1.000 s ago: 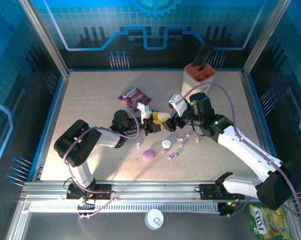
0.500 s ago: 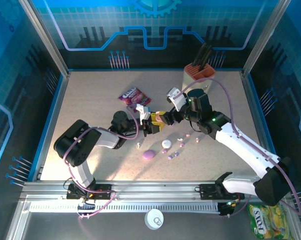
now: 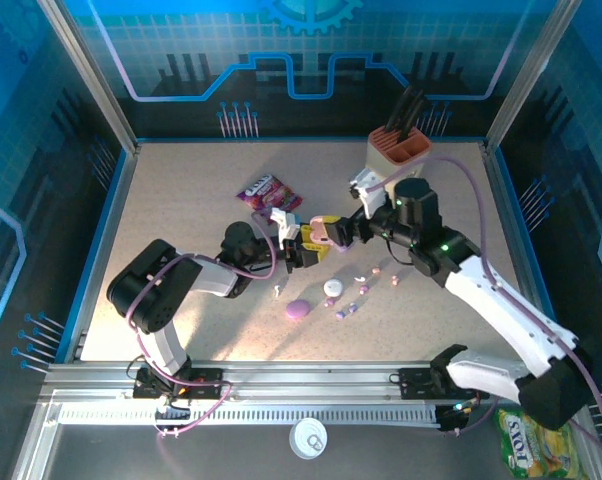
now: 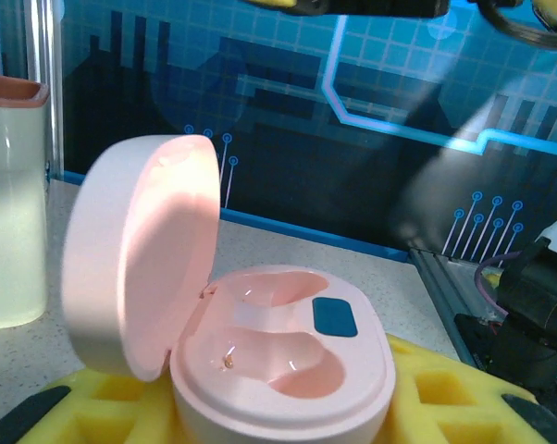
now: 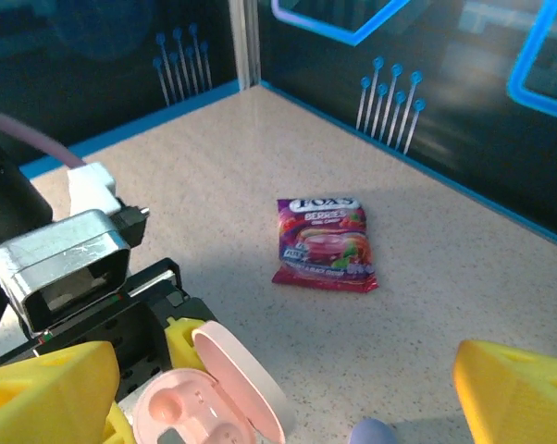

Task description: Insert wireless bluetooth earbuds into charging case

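Your left gripper (image 3: 309, 246) is pinching the pink case (image 4: 260, 342) mid-table, with its lid flipped open. Your right gripper (image 5: 283, 393) is just beside it, fingers spread wide. The earbuds (image 3: 377, 268) lie loose on the table (image 3: 181, 200), scattered near the white case (image 3: 332, 288) and the purple case (image 3: 298, 309).
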### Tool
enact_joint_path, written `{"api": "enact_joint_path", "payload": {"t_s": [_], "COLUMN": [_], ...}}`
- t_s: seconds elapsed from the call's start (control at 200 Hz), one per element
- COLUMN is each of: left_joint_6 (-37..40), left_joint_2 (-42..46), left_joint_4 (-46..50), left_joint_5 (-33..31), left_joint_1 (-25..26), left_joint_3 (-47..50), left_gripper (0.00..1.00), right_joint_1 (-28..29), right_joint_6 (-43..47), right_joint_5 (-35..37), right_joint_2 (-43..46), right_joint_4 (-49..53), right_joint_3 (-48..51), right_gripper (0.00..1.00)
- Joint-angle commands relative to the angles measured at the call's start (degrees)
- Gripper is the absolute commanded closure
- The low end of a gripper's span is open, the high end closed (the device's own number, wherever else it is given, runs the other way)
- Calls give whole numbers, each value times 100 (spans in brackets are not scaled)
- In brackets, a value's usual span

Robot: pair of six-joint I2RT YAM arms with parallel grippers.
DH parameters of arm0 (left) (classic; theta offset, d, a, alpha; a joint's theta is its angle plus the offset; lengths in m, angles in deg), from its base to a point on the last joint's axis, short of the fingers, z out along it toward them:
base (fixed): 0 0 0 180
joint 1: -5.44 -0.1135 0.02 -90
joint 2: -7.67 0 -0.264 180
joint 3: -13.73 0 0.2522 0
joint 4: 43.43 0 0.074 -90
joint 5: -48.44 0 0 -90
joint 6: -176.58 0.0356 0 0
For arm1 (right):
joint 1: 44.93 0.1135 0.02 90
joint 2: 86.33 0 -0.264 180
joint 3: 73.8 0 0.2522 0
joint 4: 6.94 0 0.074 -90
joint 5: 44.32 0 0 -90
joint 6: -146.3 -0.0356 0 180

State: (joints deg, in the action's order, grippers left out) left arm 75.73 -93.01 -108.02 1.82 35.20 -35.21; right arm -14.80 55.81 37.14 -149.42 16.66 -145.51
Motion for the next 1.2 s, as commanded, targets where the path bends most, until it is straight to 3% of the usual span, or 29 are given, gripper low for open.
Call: {"api": "enact_joint_path", "payload": {"t_s": [0.0,0.18,0.365,0.63,0.79,1.196], "left_joint_6": [180,196,173,164,177,180], "left_joint_2": [242,347,423,512,575,694], "left_joint_4": [-198,-194,-199,-199,-199,-198], "left_joint_5": [57,48,22,-6,-31,-41], "left_joint_1": [-61,-110,-112,-113,-115,-121], "left_joint_3": [128,230,283,319,340,390], "left_gripper": [61,61,61,61,61,61], "right_joint_1": [-585,-1946,-2766,-2884,-2861,-2755], "right_joint_6": [-1218,-2719,-3562,-3386,-3512,-3207], "right_joint_5": [-91,-419,-1181,-948,-1318,-1069], "right_joint_2": [412,736,393,-293,-568,-1432], "right_joint_4": [-212,414,647,776,417,265], "right_joint_3": [456,1318,2041,2346,2504,2308], "right_gripper": [6,10,14,28,42,40]}}
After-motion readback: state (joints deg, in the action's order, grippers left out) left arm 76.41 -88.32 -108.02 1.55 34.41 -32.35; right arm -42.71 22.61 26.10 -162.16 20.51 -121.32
